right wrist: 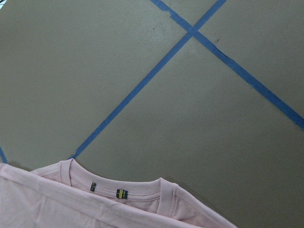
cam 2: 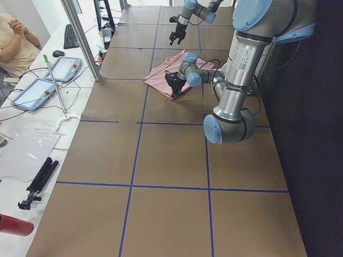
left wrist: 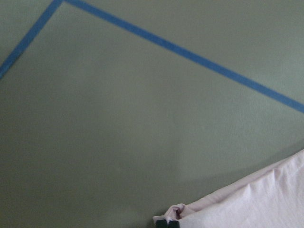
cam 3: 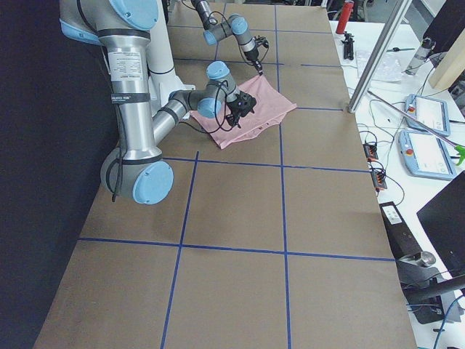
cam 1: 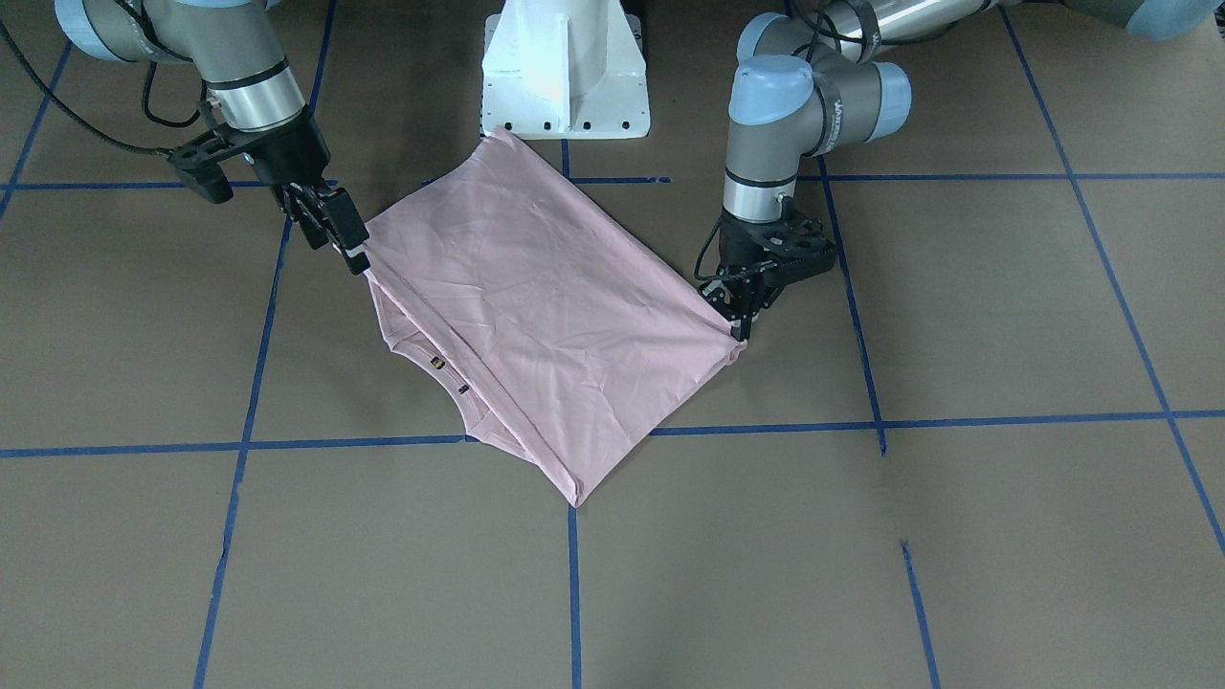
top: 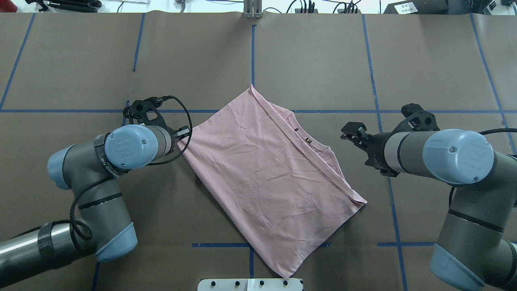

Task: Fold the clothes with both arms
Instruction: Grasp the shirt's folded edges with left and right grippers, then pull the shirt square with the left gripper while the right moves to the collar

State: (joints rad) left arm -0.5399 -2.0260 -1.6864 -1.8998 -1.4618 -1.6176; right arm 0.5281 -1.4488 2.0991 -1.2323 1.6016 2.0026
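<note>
The pale pink T-shirt [cam 1: 536, 316] [top: 262, 173] lies folded over on itself as a slanted rectangle on the brown table. Its collar with two small tags [right wrist: 122, 193] peeks out along one edge. My left gripper [cam 1: 742, 330] [top: 185, 137] is low at the shirt's corner on my left side, shut on a bunched bit of cloth [left wrist: 173, 211]. My right gripper [cam 1: 343, 244] [top: 350, 131] hangs raised above the collar-side edge. It is apart from the cloth, and its fingers look spread with nothing between them.
The white pedestal base [cam 1: 565, 77] stands just behind the shirt's near corner. Blue tape lines [top: 252, 48] grid the brown table. Beyond the far edge runs a bench with tablets [cam 2: 64, 67], a slanted metal pole [cam 2: 80, 37] and a seated person [cam 2: 13, 43].
</note>
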